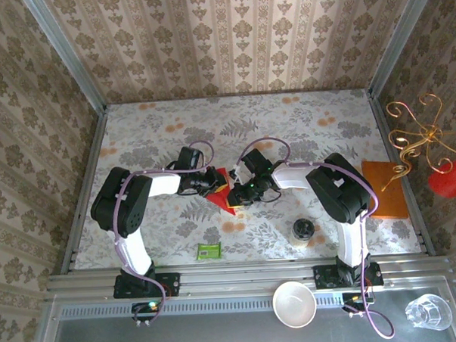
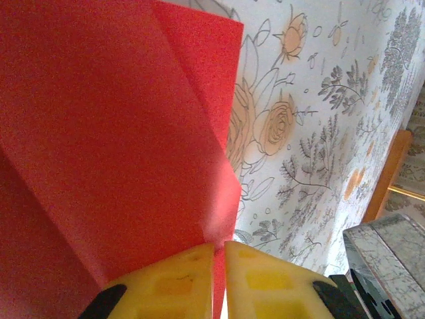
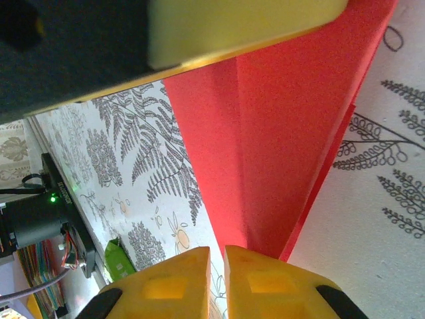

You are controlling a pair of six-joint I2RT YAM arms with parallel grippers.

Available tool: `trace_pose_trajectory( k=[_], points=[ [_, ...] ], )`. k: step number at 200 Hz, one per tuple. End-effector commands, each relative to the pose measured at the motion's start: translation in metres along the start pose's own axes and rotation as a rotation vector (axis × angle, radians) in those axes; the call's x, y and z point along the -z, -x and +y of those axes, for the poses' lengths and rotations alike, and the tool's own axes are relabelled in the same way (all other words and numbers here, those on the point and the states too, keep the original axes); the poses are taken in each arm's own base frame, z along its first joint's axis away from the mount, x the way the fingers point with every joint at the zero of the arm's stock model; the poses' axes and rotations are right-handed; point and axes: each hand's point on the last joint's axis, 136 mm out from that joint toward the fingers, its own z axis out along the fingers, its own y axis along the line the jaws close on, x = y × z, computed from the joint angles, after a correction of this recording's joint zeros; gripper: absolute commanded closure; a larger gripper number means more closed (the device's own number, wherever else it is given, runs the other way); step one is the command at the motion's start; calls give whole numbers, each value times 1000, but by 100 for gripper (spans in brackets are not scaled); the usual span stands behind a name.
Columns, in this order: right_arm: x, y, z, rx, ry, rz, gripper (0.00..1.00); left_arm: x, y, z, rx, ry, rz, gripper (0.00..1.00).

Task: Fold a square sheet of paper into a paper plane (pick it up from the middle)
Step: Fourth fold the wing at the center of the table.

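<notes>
At table centre, the top view shows the left gripper [image 1: 213, 184] and right gripper [image 1: 236, 193] meeting nose to nose over a thin bright red sheet of paper [image 1: 229, 206], which is folded and lies on the floral tabletop [image 1: 302, 130].

1. Room: bare tabletop runs across the far half to the patterned walls. The 2 arms' elbows stand wide to either side.
2. Left wrist view: the left gripper's [image 2: 219, 279] yellow fingers [image 2: 166, 286] are pressed together on the sheet's edge, with red showing in the slit. Diagonal creases and an overlapping layer are plain on the sheet [image 2: 113, 133].
3. Right wrist view: the right gripper's [image 3: 216, 279] jaws are drawn almost together. The sheet's [image 3: 285, 133] fold reaches 1 finger [image 3: 265, 286], but a grip cannot be confirmed. The left gripper's finger [image 3: 246, 26] lies across the top.
4. Surroundings: a small green packet [image 1: 209, 251] lies near the front edge. A lidded cup [image 1: 302, 230] stands beside the right arm. An orange rectangular pad [image 1: 385, 188] lies at the right edge, well apart.
</notes>
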Motion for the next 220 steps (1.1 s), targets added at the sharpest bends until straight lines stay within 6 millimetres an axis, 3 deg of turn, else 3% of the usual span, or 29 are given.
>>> trace_pose_trajectory(
  k=[1, 47, 134, 220],
  points=[
    [-5, -1, -4, -10, -5, 18, 84, -2, 2, 0, -12, -2, 11, 86],
    [-7, -4, -6, -16, -8, 27, 84, -4, 2, 2, -9, 0, 15, 86],
    [8, -3, 18, 17, 48, 8, 82, -2, 1, 4, -5, 5, 11, 86],
    [-1, -22, 8, -19, 27, 46, 82, -2, 1, 5, -3, 4, 9, 86]
  ],
)
